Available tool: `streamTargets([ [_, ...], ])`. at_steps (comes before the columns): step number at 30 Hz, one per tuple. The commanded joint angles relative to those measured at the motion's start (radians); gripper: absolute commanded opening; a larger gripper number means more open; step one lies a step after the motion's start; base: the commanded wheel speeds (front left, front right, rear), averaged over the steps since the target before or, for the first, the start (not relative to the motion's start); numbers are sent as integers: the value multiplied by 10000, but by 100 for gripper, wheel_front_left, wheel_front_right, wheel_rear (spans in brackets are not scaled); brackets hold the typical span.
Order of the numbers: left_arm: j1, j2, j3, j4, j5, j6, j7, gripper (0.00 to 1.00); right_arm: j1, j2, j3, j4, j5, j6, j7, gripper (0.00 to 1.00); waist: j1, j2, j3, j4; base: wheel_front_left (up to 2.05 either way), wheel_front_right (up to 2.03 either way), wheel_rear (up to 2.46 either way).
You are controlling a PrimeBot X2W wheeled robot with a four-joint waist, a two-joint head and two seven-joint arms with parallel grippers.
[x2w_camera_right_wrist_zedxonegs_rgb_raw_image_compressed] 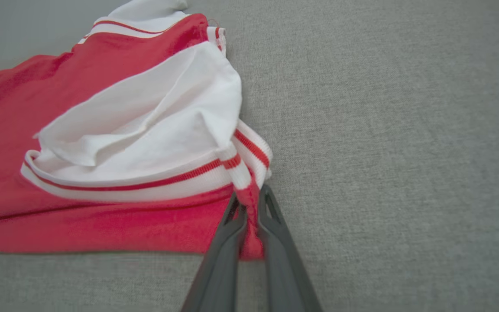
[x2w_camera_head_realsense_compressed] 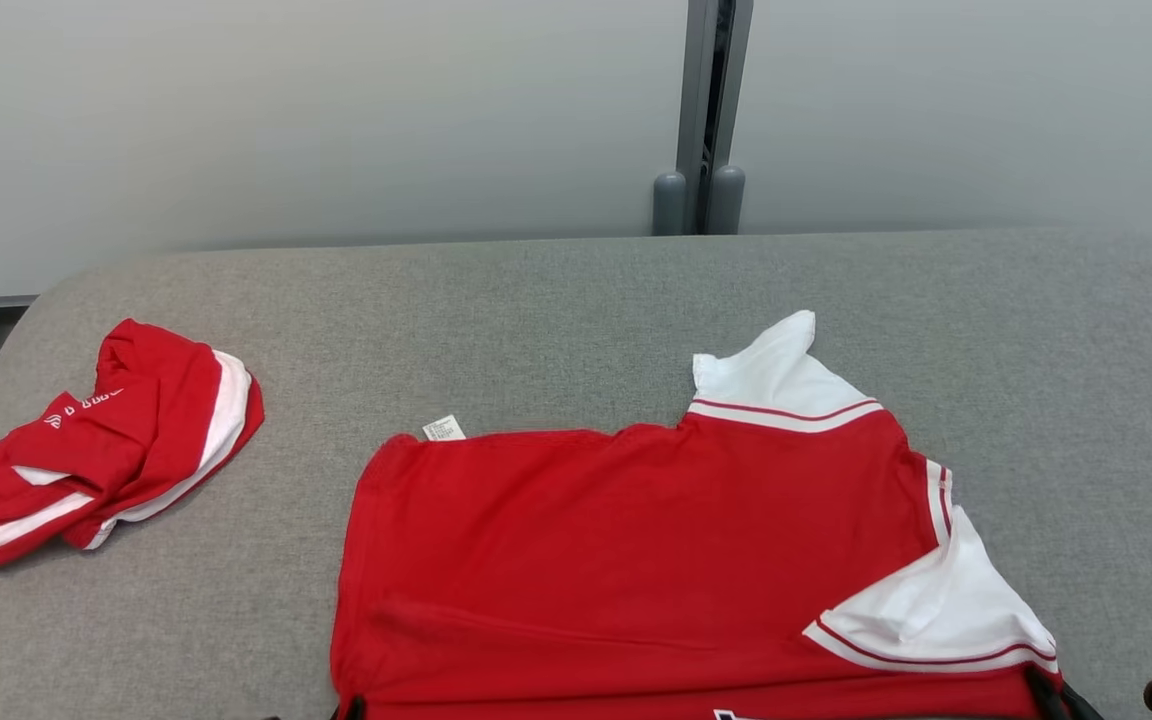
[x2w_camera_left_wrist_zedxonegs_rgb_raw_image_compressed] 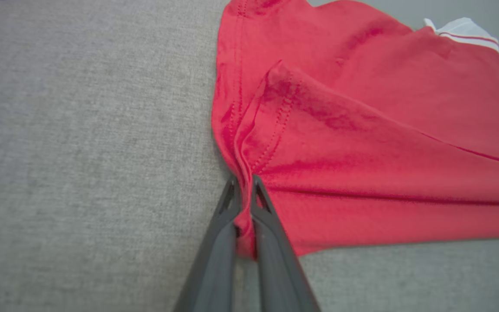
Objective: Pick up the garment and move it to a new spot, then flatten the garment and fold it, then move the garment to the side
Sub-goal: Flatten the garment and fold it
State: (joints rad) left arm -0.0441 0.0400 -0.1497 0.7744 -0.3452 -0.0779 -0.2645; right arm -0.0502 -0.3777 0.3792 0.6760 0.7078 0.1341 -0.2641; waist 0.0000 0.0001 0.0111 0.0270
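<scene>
At the bottom middle of each wrist view, the left claw (x2w_camera_left_wrist_zedxonegs_rgb_raw_image_compressed: 244, 184) and the right claw (x2w_camera_right_wrist_zedxonegs_rgb_raw_image_compressed: 251, 195) were each clamped on an edge of the red shirt (x2w_camera_head_realsense_compressed: 636, 560).

Setting: an indoor test or laboratory station. Evidence: a wide work surface (x2w_camera_head_realsense_compressed: 576, 300) covered in plain grey woven fabric, with a rounded corner at the left. Behind it stand pale, bare partition panels (x2w_camera_head_realsense_compressed: 336, 120), joined by a grey metal post (x2w_camera_head_realsense_compressed: 704, 100) with two rounded caps (x2w_camera_head_realsense_compressed: 669, 203) at its foot. One red-and-white garment (x2w_camera_head_realsense_compressed: 636, 560) lies spread on the surface; a second garment (x2w_camera_head_realsense_compressed: 106, 440) lies crumpled at the left.
</scene>
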Motion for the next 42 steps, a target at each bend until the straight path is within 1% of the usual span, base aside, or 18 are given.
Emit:
streamTargets([
  [1,271,194,43,-9,-95,171,4,0,136,-248,-130,30,150,-62,8,0,0,-1,-53,54,0,0,0],
  [3,404,196,-26,-115,-122,220,6,0,172,-228,-145,17,186,-62,7,0,0,-1,21,37,0,0,0],
  [4,376,191,-92,-221,-105,272,7,22,119,-207,-210,8,193,-62,6,0,0,-1,94,31,0,0,0],
  [5,309,177,-165,-346,-82,299,7,80,15,-168,-258,-4,168,-62,5,18,0,-1,172,24,0,0,0],
  [6,205,167,-206,-458,-121,316,7,100,-99,-129,-317,-49,141,-62,5,100,0,-1,248,16,0,0,0],
  [9,-179,131,-264,-846,-161,422,4,100,-460,-25,-452,-292,-68,-36,4,100,0,-1,488,-4,0,0,0],
  [12,-747,131,-180,-1052,-16,494,3,100,-936,-78,-651,-430,-270,-36,2,100,0,-1,788,5,0,0,0],
  [13,-747,131,-180,-1052,-16,494,3,100,-936,-78,-651,-430,-270,-36,2,100,0,-1,788,5,0,0,0],
  [16,-1510,148,-95,-983,237,620,3,100,-1548,-50,-685,-545,-532,-36,32,100,0,-1,1080,24,0,0,0],
  [19,-2552,264,-80,-524,391,758,80,100,-2233,-27,-617,-609,-793,-36,154,100,0,-1,1329,37,0,0,0],
  [22,-3653,378,-131,108,513,909,495,100,-2905,77,-472,-676,-1041,-36,334,100,0,-1,1579,8,0,0,0],
  [27,-5062,530,-234,1159,593,1004,1138,100,-3759,182,-64,-755,-1315,-36,577,100,0,-1,1995,-115,0,0,0],
  [29,-5520,555,-318,1511,651,961,1350,100,-3993,220,73,-764,-1337,-36,614,100,0,-1,2167,-166,0,0,0],
  [33,-6088,539,-566,2141,739,801,1558,100,-4263,203,294,-725,-1280,-36,655,100,0,-1,2460,-223,0,0,0],
  [37,-6416,394,-790,2610,753,637,1541,100,-4414,105,401,-628,-1196,-36,568,100,0,-1,2615,-238,0,0,0],
  [41,-6616,305,-945,3028,760,699,1470,100,-4757,63,573,-571,-1241,-36,609,100,0,-1,2763,-255,0,0,0],
  [42,-6672,289,-989,3108,760,680,1460,84,-4871,44,604,-567,-1220,-36,650,100,0,-1,2804,-244,0,0,0],
])
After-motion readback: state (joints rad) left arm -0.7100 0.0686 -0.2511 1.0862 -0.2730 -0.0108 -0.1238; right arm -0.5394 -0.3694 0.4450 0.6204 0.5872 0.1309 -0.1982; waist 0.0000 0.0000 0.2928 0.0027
